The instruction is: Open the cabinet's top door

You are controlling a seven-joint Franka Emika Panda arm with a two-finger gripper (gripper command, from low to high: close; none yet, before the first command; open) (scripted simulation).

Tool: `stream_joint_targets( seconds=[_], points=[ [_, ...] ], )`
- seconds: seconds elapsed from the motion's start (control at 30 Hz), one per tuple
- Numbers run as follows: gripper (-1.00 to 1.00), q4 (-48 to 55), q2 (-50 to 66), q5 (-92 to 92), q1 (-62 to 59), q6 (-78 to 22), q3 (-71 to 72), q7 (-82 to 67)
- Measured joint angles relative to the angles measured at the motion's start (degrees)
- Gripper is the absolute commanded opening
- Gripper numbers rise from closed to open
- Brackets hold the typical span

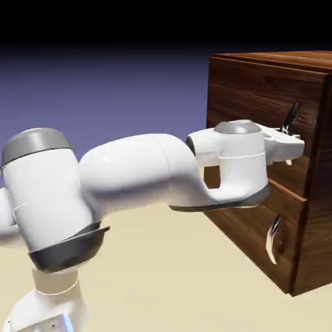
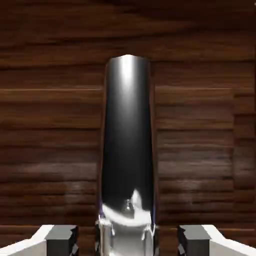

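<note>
The dark walnut cabinet (image 1: 314, 214) stands at the exterior view's right. Its top door (image 1: 249, 97) is flush with the front, and the curved silver-black handle (image 1: 292, 117) sticks out near the door's right edge. My gripper (image 1: 293, 140) is pressed up to that handle. In the hand view the handle (image 2: 128, 150) runs upright as a dark glossy bar in front of the top door (image 2: 50, 125). It lies between the two grey fingertips (image 2: 62, 239) of the gripper (image 2: 127, 241). A strip of wood shows on each side between bar and fingertip, so the gripper is open around the handle.
Below the top door sits the shorter lower panel (image 1: 249, 224) with its own curved handle (image 1: 274, 237). My white forearm (image 1: 136, 175) stretches across the middle of the exterior view above the tan table (image 1: 181, 272).
</note>
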Motion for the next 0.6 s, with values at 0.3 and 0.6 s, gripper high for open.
stream_joint_targets(
  seconds=[0.3,0.6],
  points=[
    [-1.00,-13.23,5.69,4.40,-18.15,-7.07,13.57,7.07],
    [-1.00,-25.93,4.67,15.61,-36.74,-13.30,31.22,7.07]
  ],
)
